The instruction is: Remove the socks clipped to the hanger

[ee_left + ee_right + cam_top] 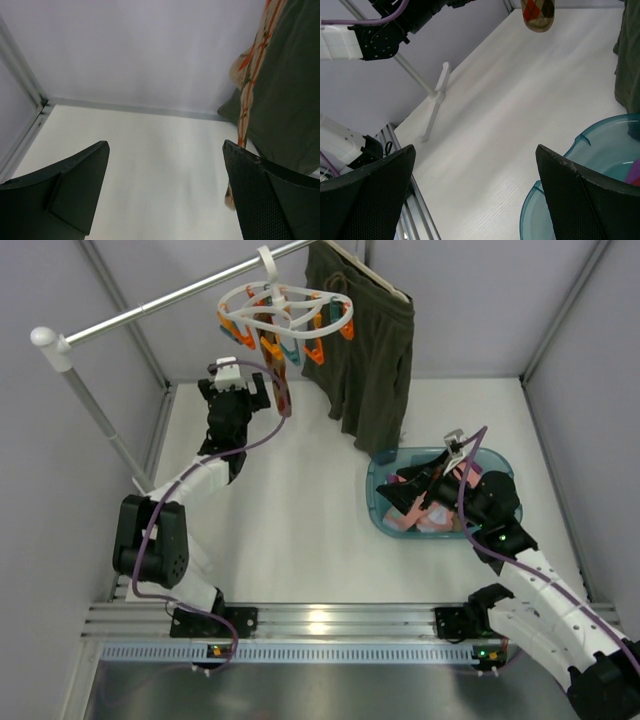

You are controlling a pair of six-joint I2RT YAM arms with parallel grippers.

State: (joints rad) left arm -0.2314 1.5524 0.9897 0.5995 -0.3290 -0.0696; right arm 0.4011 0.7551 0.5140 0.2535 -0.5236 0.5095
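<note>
The white ring hanger (285, 310) with orange and teal pegs hangs from the rail at the back. A brown-orange diamond sock (248, 75) hangs from it, just right of my left gripper's right finger; its toe also shows in the right wrist view (537, 14). My left gripper (237, 385) is raised below and left of the hanger, and its wrist view (165, 145) shows it open and empty. My right gripper (405, 492) is open and empty over the near-left rim of the teal basin (378, 502), as its wrist view (475, 148) shows. Pink socks (425, 520) lie in the basin.
Olive-green shorts (365, 350) hang on a slim hanger right of the ring hanger, just behind the basin; they also show in the left wrist view (292, 90). The rail's post (95, 405) and foot (436, 102) stand at the left. Grey walls enclose the table.
</note>
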